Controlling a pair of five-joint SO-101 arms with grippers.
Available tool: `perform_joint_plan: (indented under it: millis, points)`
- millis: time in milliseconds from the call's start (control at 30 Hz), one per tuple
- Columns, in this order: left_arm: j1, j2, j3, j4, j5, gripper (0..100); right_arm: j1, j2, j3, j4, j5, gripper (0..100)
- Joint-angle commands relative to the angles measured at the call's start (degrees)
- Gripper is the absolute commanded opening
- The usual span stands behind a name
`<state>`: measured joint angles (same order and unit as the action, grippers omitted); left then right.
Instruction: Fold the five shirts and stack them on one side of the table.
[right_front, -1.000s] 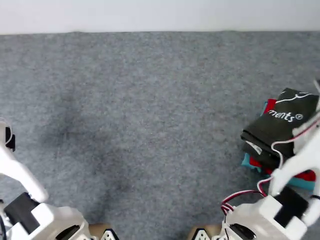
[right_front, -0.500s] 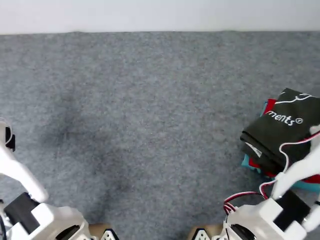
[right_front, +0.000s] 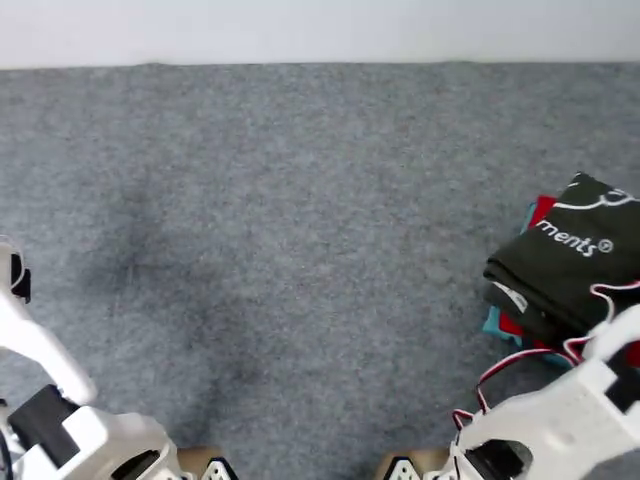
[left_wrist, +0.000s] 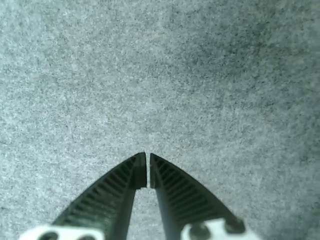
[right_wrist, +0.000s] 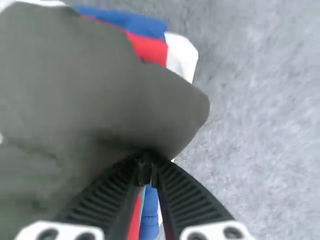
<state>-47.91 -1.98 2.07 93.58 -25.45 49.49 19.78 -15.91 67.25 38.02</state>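
Grey felt covers the bench (right_front: 300, 200); I log the stack of folded shirts (right_front: 512, 322) at its right edge, dark shirt (right_front: 575, 265) on top over red, blue and teal layers. Right gripper (right_wrist: 148, 172): jaws together at the dark shirt's edge; I cannot tell whether cloth is pinched. Left gripper (left_wrist: 148, 170): jaws together, holding nothing, over bare felt.

The right tool (right_wrist: 147, 172) has its jaws pressed together, tips at the edge of the dark green shirt (right_wrist: 75, 100) — it lies over a red layer (right_wrist: 150, 49), a blue layer (right_wrist: 125, 22) and a white layer (right_wrist: 182, 56) — on the grey counter (right_wrist: 260, 100).
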Motion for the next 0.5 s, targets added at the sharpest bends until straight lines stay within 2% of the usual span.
perform_joint_plan:
  millis: [0, 267, 467]
  points:
    - [0.2, -2.6, -0.4, 0.7, -0.5, 2, 0.9, -2.2, -6.2, 1.1, 0.2, 0.9]
    - [0.2, -2.9, -0.4, 0.7, -0.5, 2, -8.8, -13.7, -13.5, 9.9, 0.1, 0.9]
    - [0.3, -2.9, -0.4, 0.7, -0.5, 2, -17.5, -10.5, -8.9, 4.4, 0.1, 0.9]
